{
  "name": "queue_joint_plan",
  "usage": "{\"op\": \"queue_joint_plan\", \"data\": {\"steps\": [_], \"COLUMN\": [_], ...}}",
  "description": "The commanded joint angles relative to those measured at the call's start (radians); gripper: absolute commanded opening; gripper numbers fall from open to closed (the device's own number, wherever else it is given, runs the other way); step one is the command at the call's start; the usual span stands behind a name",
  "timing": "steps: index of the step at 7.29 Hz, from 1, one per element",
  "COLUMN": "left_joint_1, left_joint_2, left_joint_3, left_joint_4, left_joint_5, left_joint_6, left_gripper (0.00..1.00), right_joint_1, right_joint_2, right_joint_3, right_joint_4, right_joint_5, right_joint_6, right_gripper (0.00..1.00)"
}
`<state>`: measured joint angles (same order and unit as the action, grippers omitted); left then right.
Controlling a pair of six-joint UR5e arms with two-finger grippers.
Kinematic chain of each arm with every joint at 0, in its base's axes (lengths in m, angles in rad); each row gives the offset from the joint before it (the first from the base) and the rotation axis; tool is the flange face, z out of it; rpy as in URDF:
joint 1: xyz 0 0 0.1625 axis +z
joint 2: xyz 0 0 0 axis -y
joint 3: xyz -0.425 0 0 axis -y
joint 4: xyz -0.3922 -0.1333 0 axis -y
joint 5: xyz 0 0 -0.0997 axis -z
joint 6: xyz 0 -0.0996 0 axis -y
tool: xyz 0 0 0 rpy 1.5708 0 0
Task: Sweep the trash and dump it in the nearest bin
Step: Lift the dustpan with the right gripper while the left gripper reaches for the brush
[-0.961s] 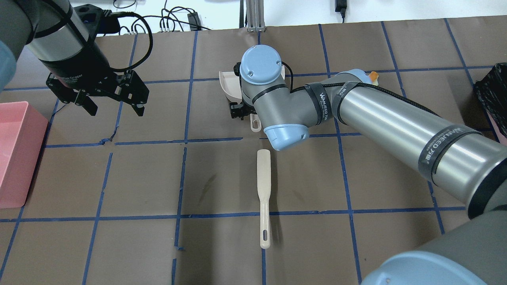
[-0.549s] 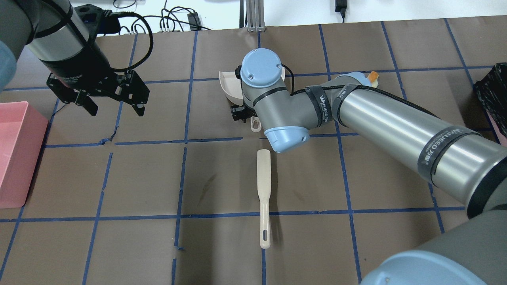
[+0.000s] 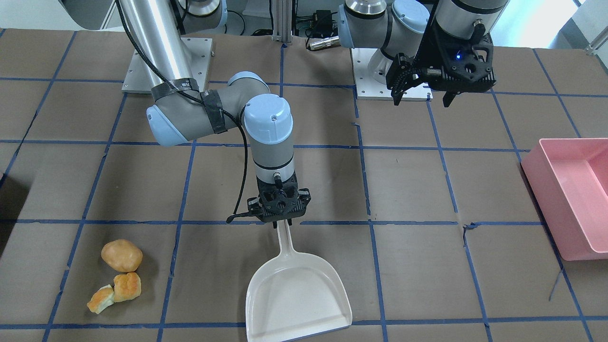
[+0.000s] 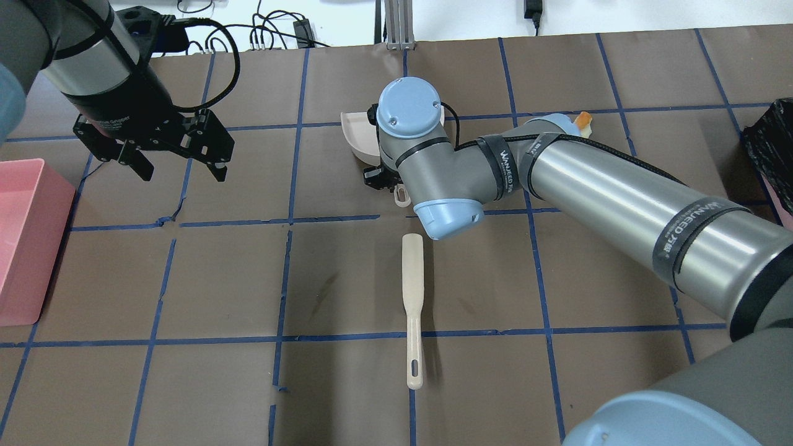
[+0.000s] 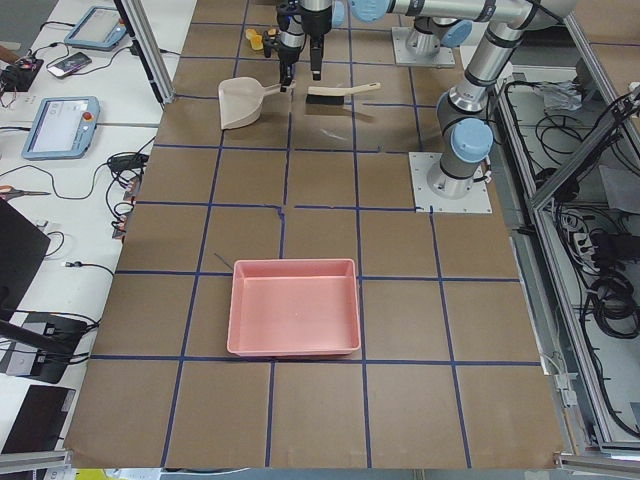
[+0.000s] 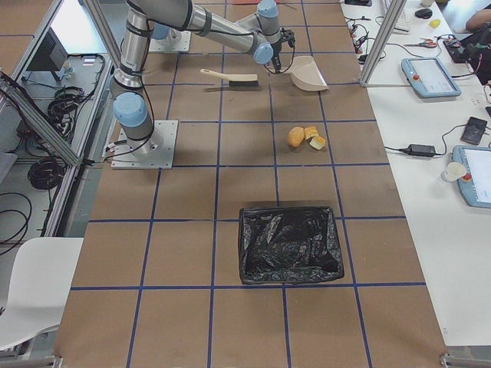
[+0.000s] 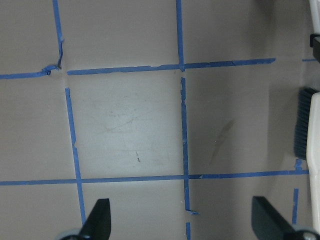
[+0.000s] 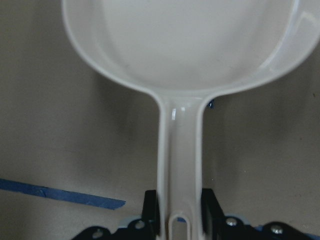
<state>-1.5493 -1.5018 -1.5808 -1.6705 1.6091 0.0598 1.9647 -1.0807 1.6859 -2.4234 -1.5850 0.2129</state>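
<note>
At mid-table my right gripper [image 3: 284, 221] clamps the dustpan [image 3: 299, 294] handle; left gripper [image 3: 422, 100] spread, empty. Brush [image 4: 412, 297] untaken, trash [image 3: 122, 256] unswept.

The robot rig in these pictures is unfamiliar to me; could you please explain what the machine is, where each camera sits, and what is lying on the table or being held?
The machine is a robot with two arms at a taped table. One picture looks down from behind it and one faces it from across the table. Two more look along the table from its ends, and a camera rides on each wrist.

The right hand is shut on the handle of a white dustpan. The left hand hangs open and empty above the table. A brush lies loose.

The trash is a round bun and two torn chunks, lying apart from the dustpan. A pink tub and a black bin stand towards opposite ends.
</note>
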Motion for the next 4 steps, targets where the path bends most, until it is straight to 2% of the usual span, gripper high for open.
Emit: {"op": "queue_joint_plan", "data": {"steps": [1, 3, 4], "left_joint_1": [0.000, -0.002, -0.011], "left_joint_2": [0.000, 0.000, 0.002], "left_joint_3": [0.001, 0.001, -0.014], "left_joint_4": [0.002, -0.001, -0.012], "left_joint_5": [-0.002, -0.002, -0.006], "left_joint_6": [0.000, -0.002, -0.015], "left_gripper": [1.00, 1.00, 1.00], "right_joint_1": [-0.006, -0.077, -0.131], "right_joint_2": [-0.020, -0.077, -0.111], "right_joint_3": [-0.018, -0.083, -0.103], "right_joint_4": [-0.003, 0.134, 0.218], "right_joint_5": [-0.009, 0.005, 0.049], "right_joint_6": [-0.048, -0.133, -0.212], "right_gripper": [0.01, 0.00, 0.00]}}
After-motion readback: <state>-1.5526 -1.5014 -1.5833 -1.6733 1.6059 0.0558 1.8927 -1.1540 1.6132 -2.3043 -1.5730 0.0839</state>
